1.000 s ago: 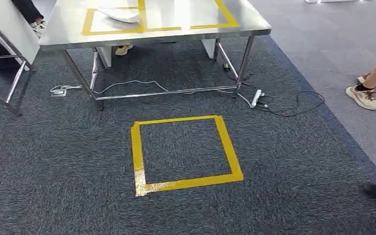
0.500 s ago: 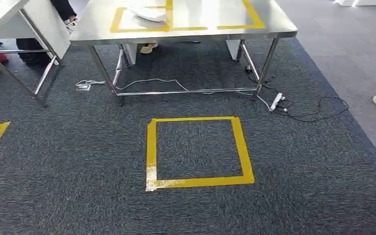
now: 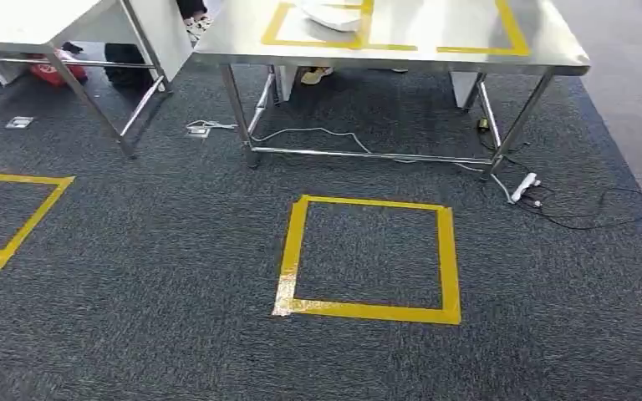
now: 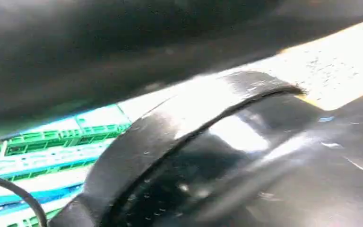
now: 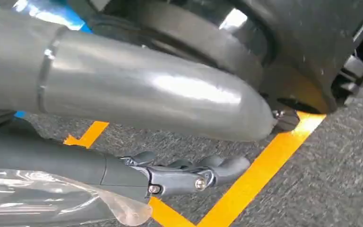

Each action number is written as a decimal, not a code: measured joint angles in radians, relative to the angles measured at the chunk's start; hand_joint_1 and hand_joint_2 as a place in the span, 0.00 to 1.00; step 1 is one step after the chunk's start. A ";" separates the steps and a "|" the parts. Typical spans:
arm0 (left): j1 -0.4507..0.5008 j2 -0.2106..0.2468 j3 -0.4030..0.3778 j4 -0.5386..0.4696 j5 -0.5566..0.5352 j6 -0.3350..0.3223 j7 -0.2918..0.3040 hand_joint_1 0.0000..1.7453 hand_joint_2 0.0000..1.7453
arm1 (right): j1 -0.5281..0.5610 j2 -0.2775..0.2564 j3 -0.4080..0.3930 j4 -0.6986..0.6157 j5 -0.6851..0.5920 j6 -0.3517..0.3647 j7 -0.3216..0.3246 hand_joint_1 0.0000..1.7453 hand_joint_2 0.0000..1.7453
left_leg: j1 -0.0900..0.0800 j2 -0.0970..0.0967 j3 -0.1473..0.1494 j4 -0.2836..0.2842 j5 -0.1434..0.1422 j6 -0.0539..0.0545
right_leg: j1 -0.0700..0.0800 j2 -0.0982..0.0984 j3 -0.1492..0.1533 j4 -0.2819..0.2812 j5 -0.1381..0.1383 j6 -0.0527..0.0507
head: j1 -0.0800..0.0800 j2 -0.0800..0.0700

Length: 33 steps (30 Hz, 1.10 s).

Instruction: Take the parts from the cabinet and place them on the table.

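Right hand (image 5: 137,142) in right wrist view: dark fingers stretched out over the carpet, no part between them, clear plastic back along the hand and wrist. Left wrist view blurred; left hand state cannot be told. Dark carpet (image 3: 175,334) underfoot. Yellow tape square (image 3: 369,259) on carpet just ahead. Beyond it, steel desk (image 3: 568,58) with yellow tape outlines, a white part (image 3: 332,14) on top. Power strip (image 3: 524,186) and cables by the desk's right leg. A shoe (image 3: 316,74) behind the desk.
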<state>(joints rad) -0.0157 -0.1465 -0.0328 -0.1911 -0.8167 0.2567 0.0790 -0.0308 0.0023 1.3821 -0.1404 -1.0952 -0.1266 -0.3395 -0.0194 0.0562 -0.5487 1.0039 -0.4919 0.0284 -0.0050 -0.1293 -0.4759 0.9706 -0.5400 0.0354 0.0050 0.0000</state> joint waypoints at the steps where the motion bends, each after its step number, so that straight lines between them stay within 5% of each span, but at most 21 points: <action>1: 0.001 0.000 0.000 0.000 0.000 0.000 0.000 0.00 0.00 | -0.002 0.000 0.000 0.000 0.000 0.000 0.000 0.00 0.00 | 0.006 -0.012 0.006 -0.009 0.007 0.010 | 0.001 -0.009 0.000 0.000 -0.006 0.007 | -0.002 0.000; 3: 0.000 -0.001 0.000 0.000 0.000 0.000 0.000 0.00 0.00 | -0.005 0.000 0.000 0.000 0.000 0.000 -0.001 0.00 0.00 | 0.012 -0.029 0.002 -0.013 0.013 0.019 | -0.005 0.083 -0.032 0.065 -0.058 0.014 | 0.009 0.000; 4: -0.003 -0.002 0.000 0.000 0.000 0.000 0.000 0.00 0.00 | -0.003 0.000 0.000 0.000 0.000 0.000 -0.001 0.00 0.00 | 0.013 -0.042 -0.002 -0.013 0.016 0.023 | -0.007 0.110 -0.071 0.149 -0.100 0.016 | 0.014 0.000; 6: -0.003 -0.003 0.000 0.000 0.000 -0.001 0.000 0.00 0.00 | 0.003 0.000 0.000 0.000 0.000 0.000 0.000 0.00 0.00 | 0.011 -0.069 -0.007 -0.013 0.019 0.027 | -0.006 0.126 -0.154 0.315 -0.158 0.017 | 0.014 0.000; 7: -0.002 -0.002 0.000 0.001 0.000 -0.001 0.000 0.00 0.00 | 0.005 0.000 0.000 0.000 0.001 0.001 0.000 0.00 0.00 | 0.010 -0.082 -0.006 -0.013 0.020 0.026 | -0.006 0.127 -0.169 0.335 -0.148 0.016 | 0.015 0.000; 8: -0.001 -0.002 0.000 0.001 0.000 -0.002 0.000 0.00 0.00 | 0.006 0.000 0.000 0.000 0.000 0.002 0.001 0.00 0.00 | 0.009 -0.096 -0.005 -0.012 0.020 0.026 | -0.006 0.127 -0.160 0.307 -0.115 0.014 | 0.015 0.000; 10: -0.002 -0.002 0.000 0.001 0.000 -0.004 0.000 0.00 0.00 | 0.005 0.000 0.000 0.000 0.000 0.001 0.000 0.00 0.00 | 0.010 -0.123 -0.001 -0.012 0.021 0.023 | -0.007 0.144 -0.088 0.137 -0.012 0.010 | 0.015 0.000; 11: -0.004 -0.003 0.000 0.001 0.000 -0.006 0.002 0.00 0.00 | 0.005 0.000 0.000 0.000 0.001 0.001 0.000 0.00 0.00 | 0.010 -0.135 -0.001 -0.012 0.023 0.021 | -0.010 0.186 -0.048 0.048 0.026 0.006 | 0.017 0.000; 12: -0.008 -0.003 0.000 0.001 0.000 -0.009 0.006 0.00 0.00 | 0.005 0.000 0.000 0.000 0.001 0.001 0.000 0.00 0.00 | 0.003 -0.146 -0.007 -0.004 0.022 0.013 | -0.015 0.229 -0.036 0.013 0.013 0.003 | 0.017 0.000; 16: -0.003 -0.002 0.000 0.001 0.000 -0.013 0.009 0.00 0.00 | 0.004 0.000 0.000 0.000 0.002 0.001 0.000 0.00 0.00 | 0.010 -0.191 -0.026 -0.003 0.035 -0.011 | -0.015 0.186 -0.028 0.007 0.018 -0.017 | 0.014 0.000; 18: -0.004 -0.002 0.000 0.001 0.000 -0.014 0.009 0.00 0.00 | 0.003 0.000 0.001 0.000 0.003 -0.001 0.000 0.00 0.00 | 0.007 -0.108 -0.046 0.049 -0.011 -0.020 | -0.016 0.157 -0.025 0.003 0.022 -0.029 | 0.004 0.000; 19: -0.006 -0.002 0.000 0.001 0.000 -0.014 0.009 0.00 0.00 | 0.005 -0.001 0.000 0.001 0.003 -0.002 0.000 0.00 0.00 | 0.010 -0.084 -0.079 0.123 -0.054 -0.026 | -0.014 0.141 -0.026 0.003 0.021 -0.032 | 0.000 0.000; 21: -0.006 -0.002 0.000 0.001 0.001 -0.015 0.006 0.00 0.00 | 0.009 -0.001 0.001 0.001 0.004 -0.003 0.001 0.00 0.00 | 0.018 -0.069 -0.153 0.289 -0.125 -0.035 | -0.012 0.105 -0.027 0.004 0.018 -0.034 | 0.000 0.000; 22: -0.005 -0.002 0.001 0.001 0.004 -0.016 0.004 0.00 0.00 | 0.009 -0.001 0.002 0.001 0.004 -0.003 0.001 0.00 0.00 | 0.021 -0.068 -0.163 0.317 -0.128 -0.037 | -0.012 0.090 -0.028 0.004 0.018 -0.034 | 0.000 0.000; 23: -0.004 -0.002 0.001 0.001 0.009 -0.017 0.000 0.00 0.00 | 0.008 -0.001 0.002 0.001 0.005 -0.003 0.001 0.00 0.00 | 0.023 -0.067 -0.149 0.297 -0.106 -0.038 | -0.012 0.076 -0.027 0.004 0.017 -0.033 | 0.000 0.000; 25: -0.003 -0.001 0.003 0.001 0.011 -0.018 -0.005 0.00 0.00 | 0.005 -0.001 0.002 0.001 0.006 -0.003 0.001 0.00 0.00 | 0.023 -0.051 -0.066 0.143 -0.024 -0.034 | -0.012 0.053 -0.021 0.004 0.014 -0.030 | -0.001 0.000; 26: -0.003 -0.001 0.004 0.001 0.011 -0.017 -0.005 0.00 0.00 | 0.004 -0.001 0.002 0.001 0.006 -0.003 0.001 0.00 0.00 | 0.021 -0.015 -0.013 0.047 0.013 -0.027 | -0.011 0.043 -0.017 0.004 0.011 -0.026 | 0.000 0.000; 27: -0.006 -0.001 0.005 0.001 0.012 -0.016 -0.005 0.00 0.00 | 0.004 -0.001 0.002 0.001 0.007 -0.004 0.001 0.00 0.00 | 0.010 0.029 0.010 0.003 -0.001 -0.023 | -0.005 0.034 -0.016 0.006 0.008 -0.020 | 0.000 0.000; 31: 0.000 -0.003 0.008 0.001 0.014 -0.011 -0.005 0.00 0.00 | -0.002 -0.001 0.003 0.001 0.009 -0.006 0.002 0.00 0.00 | 0.006 -0.010 0.000 -0.009 0.001 -0.003 | -0.003 -0.007 -0.005 0.001 0.003 0.002 | -0.002 0.000; 32: 0.000 -0.004 0.008 0.001 0.016 -0.011 -0.005 0.00 0.00 | -0.004 -0.001 0.003 0.001 0.010 -0.006 0.002 0.00 0.00 | 0.015 -0.020 0.007 -0.020 0.009 0.006 | -0.008 0.021 -0.016 0.008 -0.009 0.012 | 0.000 0.000; 33: 0.000 -0.004 0.008 0.001 0.018 -0.010 -0.005 0.00 0.00 | -0.004 -0.001 0.003 0.001 0.010 -0.006 0.001 0.00 0.00 | 0.015 -0.028 0.007 -0.020 0.011 0.010 | -0.009 0.077 -0.027 0.041 -0.038 0.013 | 0.003 0.000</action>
<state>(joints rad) -0.0160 -0.1503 -0.0244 -0.1900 -0.7992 0.2464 0.0740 -0.0343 0.0011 1.3851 -0.1396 -1.0857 -0.1331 -0.3384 -0.0039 0.0286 -0.5421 0.9837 -0.4813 0.0388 -0.0140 -0.0526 -0.5025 1.0116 -0.5781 0.0484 0.0084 0.0000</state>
